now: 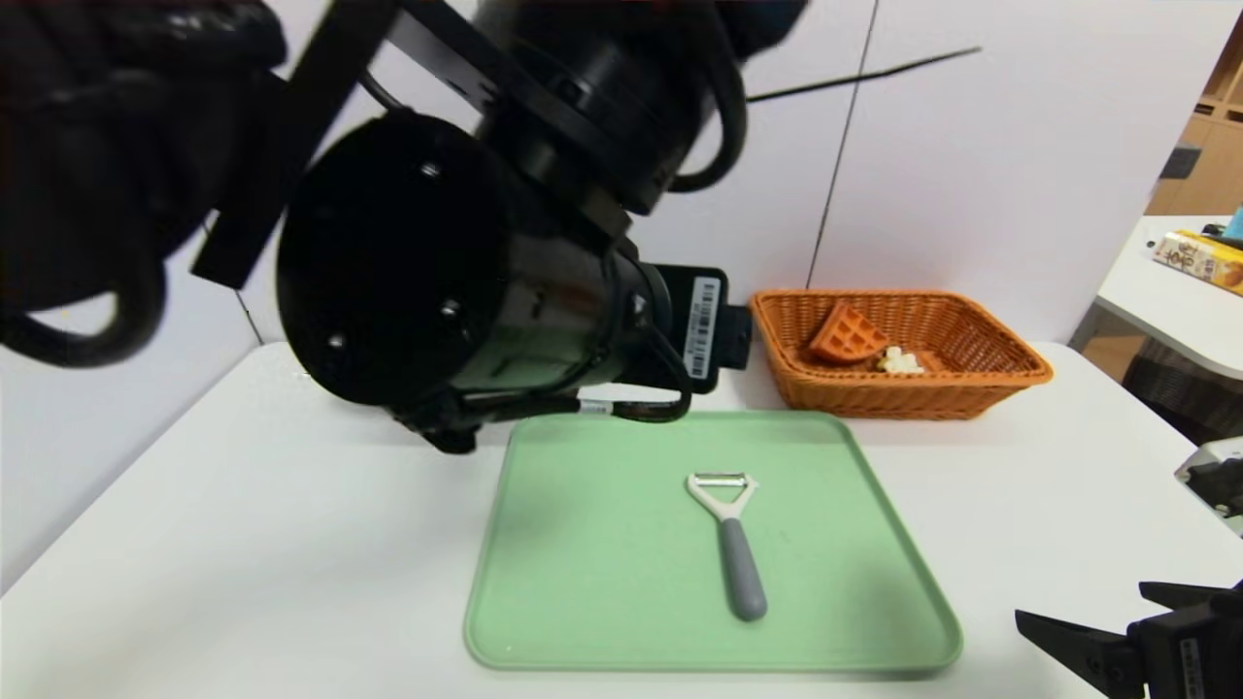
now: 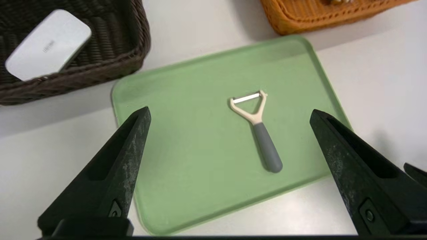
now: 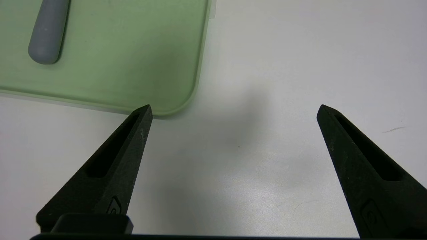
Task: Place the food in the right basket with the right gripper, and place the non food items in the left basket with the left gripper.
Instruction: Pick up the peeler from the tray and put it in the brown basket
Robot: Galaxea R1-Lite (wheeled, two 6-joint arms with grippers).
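Note:
A peeler with a grey handle and cream head lies on the green tray mid-table. Seen in the left wrist view, my left gripper hangs open above the tray, with the peeler below and between its fingers, untouched. The dark brown left basket holds a white flat device. The orange right basket holds a waffle piece and a small white food bit. My right gripper stands open and empty over bare table by the tray's near right corner.
My left arm fills the upper left of the head view and hides the left basket there. A second white table with a yellow box stands at the far right. White wall panels close off the back.

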